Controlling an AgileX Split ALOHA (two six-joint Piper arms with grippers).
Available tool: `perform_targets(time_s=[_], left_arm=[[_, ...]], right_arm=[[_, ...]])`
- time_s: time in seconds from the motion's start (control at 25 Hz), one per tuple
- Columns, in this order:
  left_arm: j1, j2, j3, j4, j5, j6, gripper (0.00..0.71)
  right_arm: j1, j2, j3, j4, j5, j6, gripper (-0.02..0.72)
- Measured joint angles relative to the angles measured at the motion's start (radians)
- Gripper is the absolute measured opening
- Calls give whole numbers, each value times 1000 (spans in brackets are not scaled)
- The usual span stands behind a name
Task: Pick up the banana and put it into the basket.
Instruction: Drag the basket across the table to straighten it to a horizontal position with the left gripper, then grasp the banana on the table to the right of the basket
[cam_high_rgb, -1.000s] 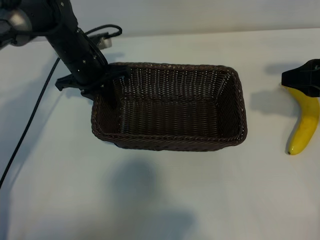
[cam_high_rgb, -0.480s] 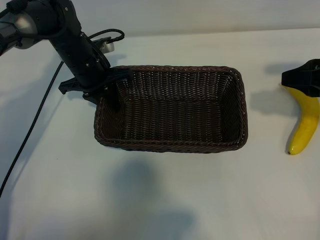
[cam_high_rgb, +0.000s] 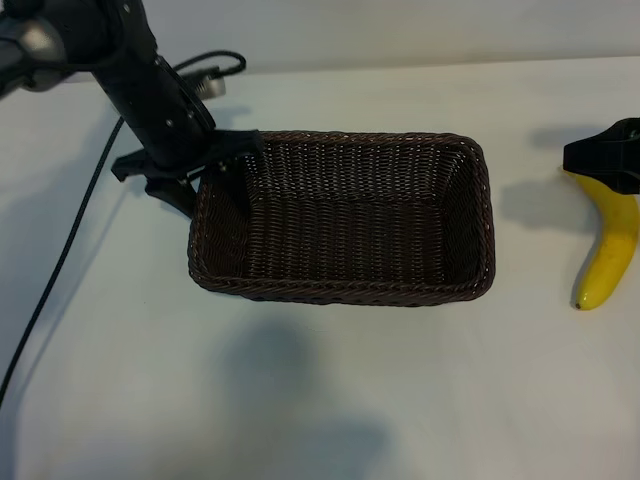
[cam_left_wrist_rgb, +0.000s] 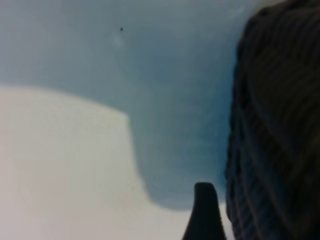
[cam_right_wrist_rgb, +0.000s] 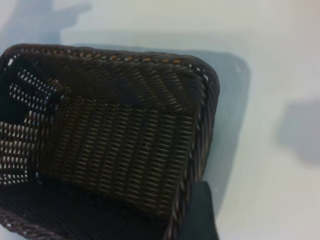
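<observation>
At the left of the exterior view the left gripper (cam_high_rgb: 205, 180) straddles the short left wall of the basket (cam_high_rgb: 340, 290), one finger inside and one outside, and its jaws look spread clear of the weave rather than clamped on it (though the contact itself is hard to read). The basket sits flat and empty on the white worktop (cam_high_rgb: 300, 400), its long axis running left to right. Well apart to its right lies the banana (cam_high_rgb: 606, 250), long axis running roughly near to far in that view, curve bowed toward the right edge, one dark tip nearest the camera, the far end hidden under the right gripper (cam_high_rgb: 610, 160), which hangs released well above it. As I judge it, the pick is the step in hand: bring the right gripper down across the banana's narrow width near mid-length, close gently, lift clear of the rim, then lay it along the basket's length.
</observation>
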Motion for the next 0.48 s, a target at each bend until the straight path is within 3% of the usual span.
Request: perform_targets(time_s=[0.24,0.48], left_arm=[[0,-100,0,60,13,1,577],[9,-159,0,202,13,-10,577]], right_arm=[[0,0,0,0,0,0,594],[0,0,0,0,0,0,594]])
